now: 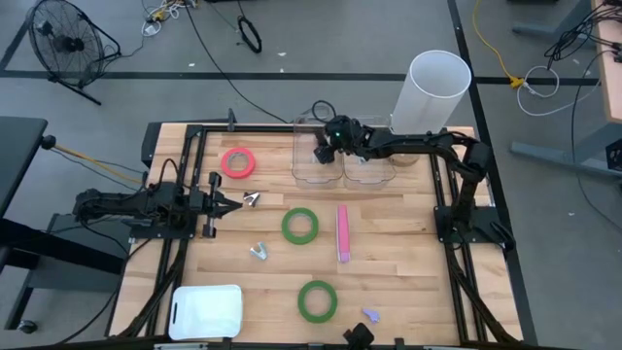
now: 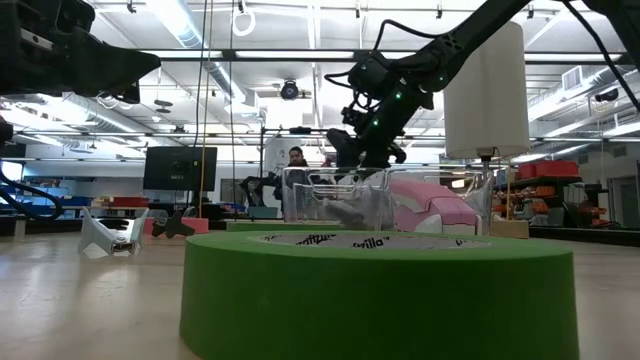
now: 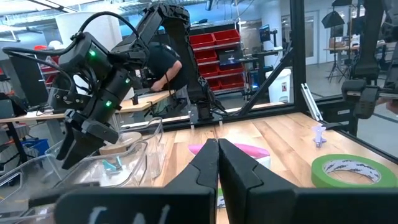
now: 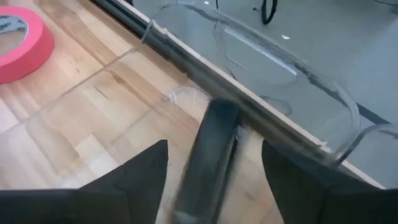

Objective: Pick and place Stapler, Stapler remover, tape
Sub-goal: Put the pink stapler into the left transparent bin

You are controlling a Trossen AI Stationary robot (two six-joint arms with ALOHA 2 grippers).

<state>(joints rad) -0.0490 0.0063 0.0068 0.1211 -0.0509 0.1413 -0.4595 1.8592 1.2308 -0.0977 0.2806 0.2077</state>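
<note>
My right gripper (image 1: 324, 151) is open over the left of two clear bins (image 1: 313, 175) at the table's far side. In the right wrist view a dark, blurred long object (image 4: 208, 158) shows between and below its fingers, inside the bin. My left gripper (image 1: 229, 201) is shut and empty at the table's left. A silver staple remover (image 1: 252, 199) lies just past its tips, and a second one (image 1: 259, 252) lies nearer. The pink-red tape (image 1: 238, 162), two green tapes (image 1: 300, 226) (image 1: 317, 300) and a pink stapler (image 1: 342, 233) lie flat on the table.
A tall white cylinder (image 1: 437, 89) stands at the far right behind the second clear bin (image 1: 369, 167). A white tray (image 1: 206, 311) lies at the near left. A small purple piece (image 1: 370, 315) and a black object (image 1: 358, 335) lie at the near edge.
</note>
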